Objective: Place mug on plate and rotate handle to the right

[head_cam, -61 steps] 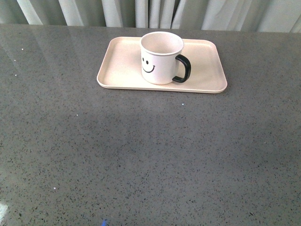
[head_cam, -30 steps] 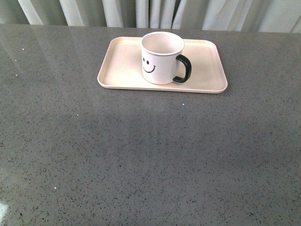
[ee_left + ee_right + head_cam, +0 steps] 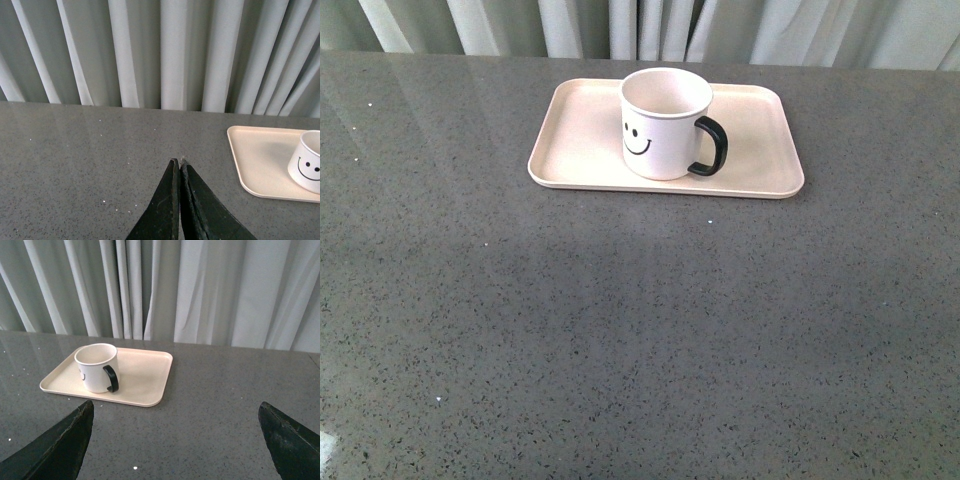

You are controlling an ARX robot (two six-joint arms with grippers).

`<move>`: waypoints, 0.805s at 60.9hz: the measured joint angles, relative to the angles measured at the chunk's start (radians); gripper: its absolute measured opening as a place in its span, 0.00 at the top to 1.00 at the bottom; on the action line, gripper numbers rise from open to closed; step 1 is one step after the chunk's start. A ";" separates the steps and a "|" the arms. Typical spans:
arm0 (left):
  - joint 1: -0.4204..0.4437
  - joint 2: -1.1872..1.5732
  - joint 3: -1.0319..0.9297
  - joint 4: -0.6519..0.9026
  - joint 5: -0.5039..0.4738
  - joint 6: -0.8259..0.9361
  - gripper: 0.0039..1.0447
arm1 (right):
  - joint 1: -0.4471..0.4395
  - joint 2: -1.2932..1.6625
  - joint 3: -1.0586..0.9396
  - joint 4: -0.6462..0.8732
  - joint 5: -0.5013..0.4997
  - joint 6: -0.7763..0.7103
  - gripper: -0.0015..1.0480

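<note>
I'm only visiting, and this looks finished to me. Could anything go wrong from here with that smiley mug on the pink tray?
Probably little. The mug stands close to the near rim of the plate, so a nudge might push it against or over that low rim. Its handle sticks out toward the side of the right claw, which is open. A careless move forward there could catch the handle and turn it.

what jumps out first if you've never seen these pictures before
The cream mug with a black smiley face stands upright on the pale-pink plate at the far middle of the grey table, its black handle pointing to the robot's right. Behind the table hangs a pale pleated curtain. The left gripper is shut and the right gripper is open wide, both empty and short of the plate.
</note>
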 joint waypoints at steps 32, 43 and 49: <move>0.001 -0.473 -0.070 -0.404 0.000 0.000 0.99 | 0.000 0.000 0.000 0.000 0.000 0.000 0.09; 0.001 -0.572 -0.070 -0.497 0.000 0.000 0.99 | 0.000 0.000 0.000 0.000 0.000 0.000 0.09; 0.001 -0.623 -0.070 -0.547 0.000 0.000 0.99 | 0.000 0.000 0.000 0.000 0.000 0.000 0.09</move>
